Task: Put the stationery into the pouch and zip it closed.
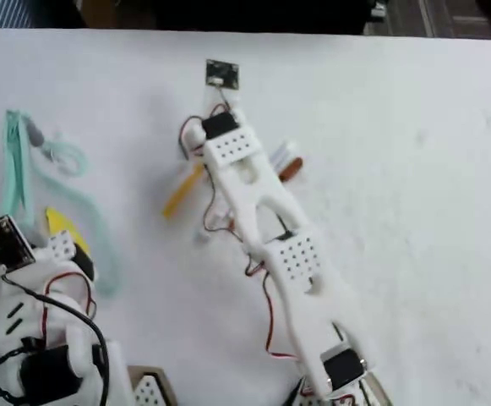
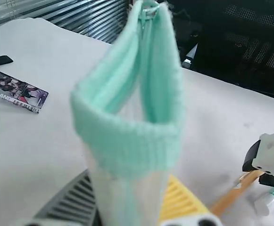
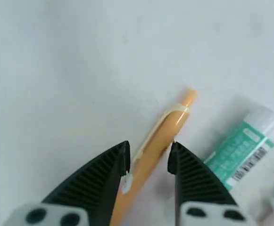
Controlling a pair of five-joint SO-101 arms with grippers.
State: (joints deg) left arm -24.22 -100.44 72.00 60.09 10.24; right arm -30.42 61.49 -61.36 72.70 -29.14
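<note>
The right gripper (image 3: 148, 149) is clamped lightly on one orange pen (image 3: 175, 121), a black finger against either side, the pen lying on the white table (image 1: 414, 169). One glue stick (image 3: 238, 148) lies at its three o'clock. The left gripper (image 2: 127, 207) pinches one mint pouch (image 2: 127, 136), at the pen's nine o'clock.

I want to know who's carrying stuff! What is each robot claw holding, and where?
The left gripper holds the pouch by its pale side, below the green edge. The right gripper pinches the orange pen beside its clip.
</note>
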